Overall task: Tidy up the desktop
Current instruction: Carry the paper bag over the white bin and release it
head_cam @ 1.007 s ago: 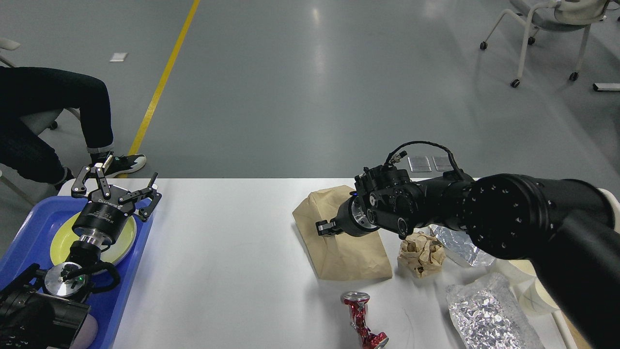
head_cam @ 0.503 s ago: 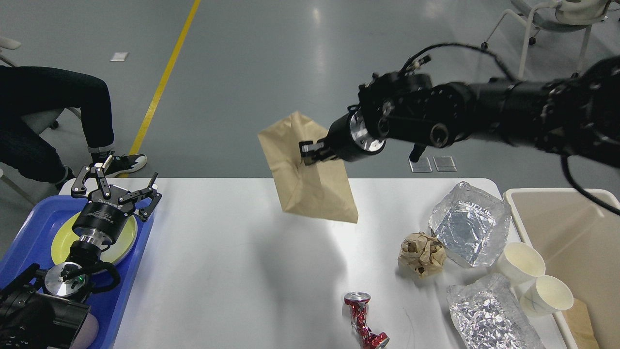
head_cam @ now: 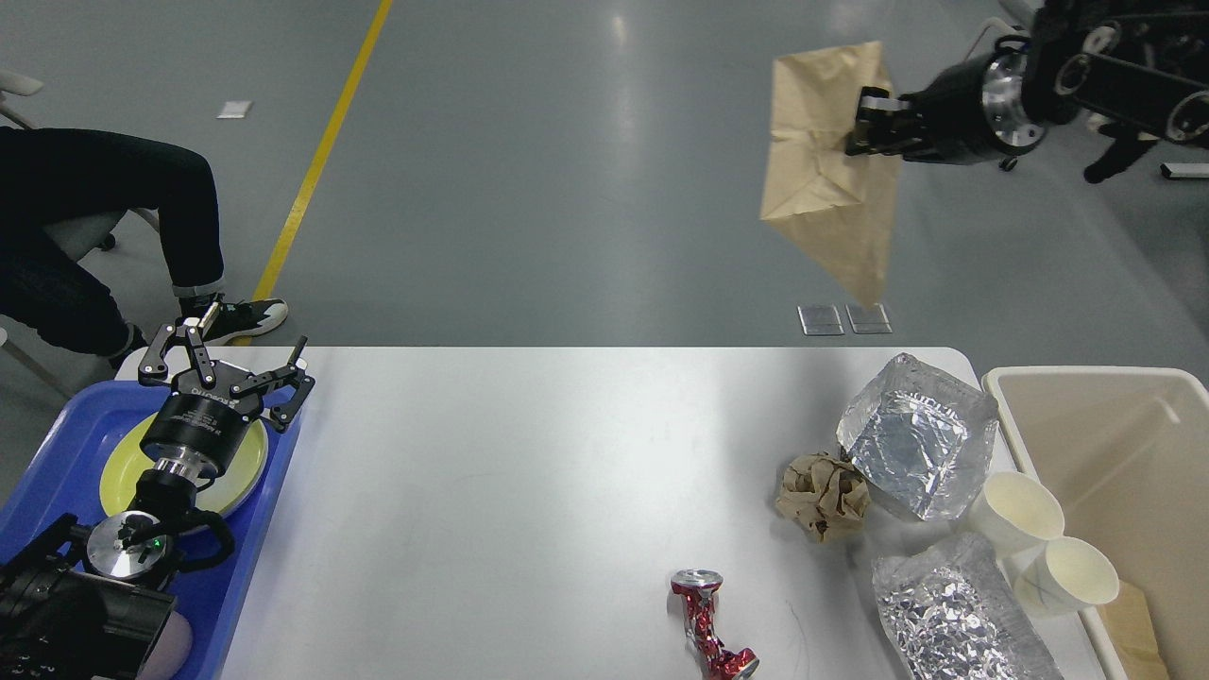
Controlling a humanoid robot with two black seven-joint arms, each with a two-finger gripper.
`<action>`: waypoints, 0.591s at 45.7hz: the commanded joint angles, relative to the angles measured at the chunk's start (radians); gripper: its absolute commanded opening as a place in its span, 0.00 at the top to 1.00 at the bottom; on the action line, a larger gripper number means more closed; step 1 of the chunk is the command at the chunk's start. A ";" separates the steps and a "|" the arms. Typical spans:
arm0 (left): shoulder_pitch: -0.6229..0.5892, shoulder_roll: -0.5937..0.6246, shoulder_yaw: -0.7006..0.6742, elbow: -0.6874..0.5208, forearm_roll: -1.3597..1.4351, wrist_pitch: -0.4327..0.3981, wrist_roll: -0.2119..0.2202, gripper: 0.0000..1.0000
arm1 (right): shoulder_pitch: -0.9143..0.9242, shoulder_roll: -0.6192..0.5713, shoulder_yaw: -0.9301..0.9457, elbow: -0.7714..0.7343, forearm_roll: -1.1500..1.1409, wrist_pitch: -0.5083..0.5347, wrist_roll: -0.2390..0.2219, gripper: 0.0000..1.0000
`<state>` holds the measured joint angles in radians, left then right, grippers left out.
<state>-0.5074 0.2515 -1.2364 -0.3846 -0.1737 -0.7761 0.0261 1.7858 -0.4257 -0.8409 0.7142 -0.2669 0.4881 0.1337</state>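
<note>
Right arm is mostly cut off at the top right edge, only the wrist end shows. Right claw (head_cam: 861, 121) is pinched tight on a brown paper bag (head_cam: 829, 161), dangling high over the floor. The white table (head_cam: 529, 491) sits well below it. Left claw (head_cam: 227, 364) is spread wide, empty, above the blue tray (head_cam: 57, 453).
</note>
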 commanded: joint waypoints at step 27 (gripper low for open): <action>0.001 0.000 0.000 0.000 0.000 0.000 0.000 0.03 | -0.741 -0.114 -0.096 -0.449 0.017 -0.200 -0.002 1.00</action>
<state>-0.5070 0.2516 -1.2364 -0.3850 -0.1739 -0.7762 0.0261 1.1514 -0.5393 -0.9347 0.2880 -0.2502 0.3753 0.1319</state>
